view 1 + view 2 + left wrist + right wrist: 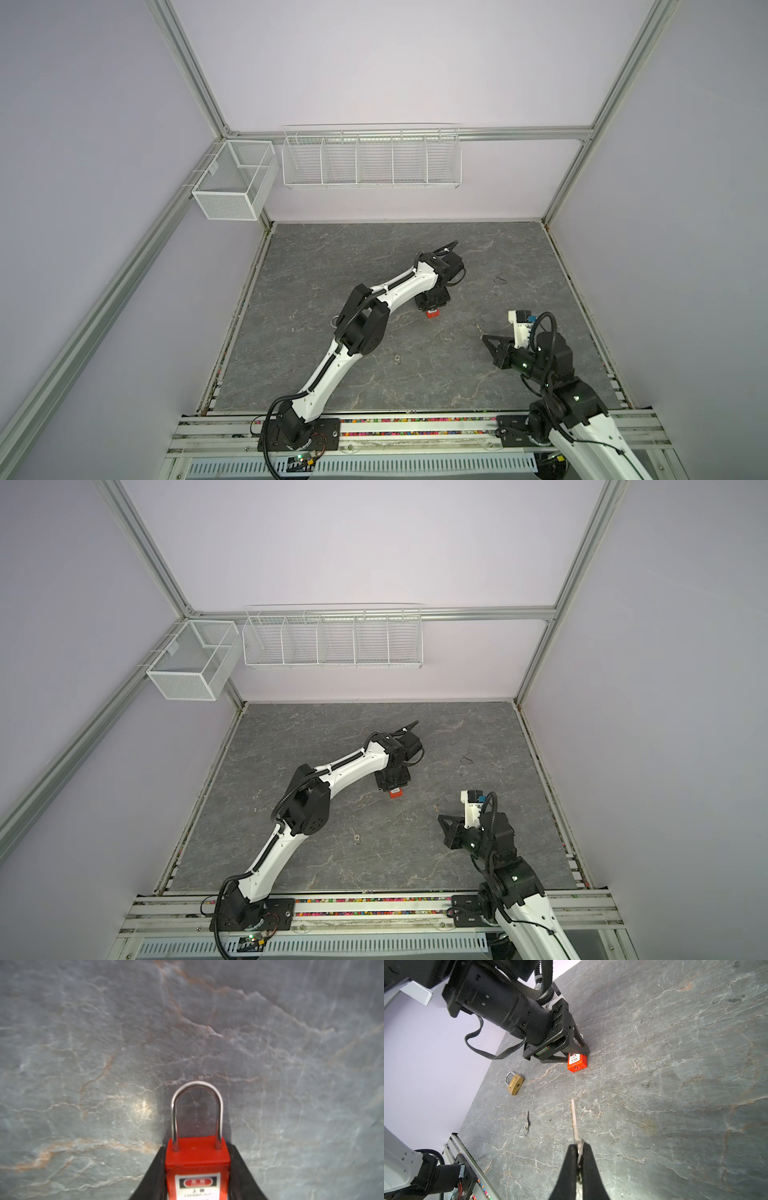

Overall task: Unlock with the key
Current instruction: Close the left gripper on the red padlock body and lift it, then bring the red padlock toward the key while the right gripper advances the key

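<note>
Clamping the red padlock (576, 1062) by both sides where it lies flat at the middle of the table (675, 1084), the left gripper (197, 1148) stands well apart from the right gripper (579, 1147), which hovers at the near right, jaws pinched tight on the key (574, 1118).

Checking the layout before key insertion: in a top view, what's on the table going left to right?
Ringed key → red padlock, flanked by the left gripper → right gripper pinching the held key. The brass padlock is left out because no more than its shackle is seen in either top view.
</note>
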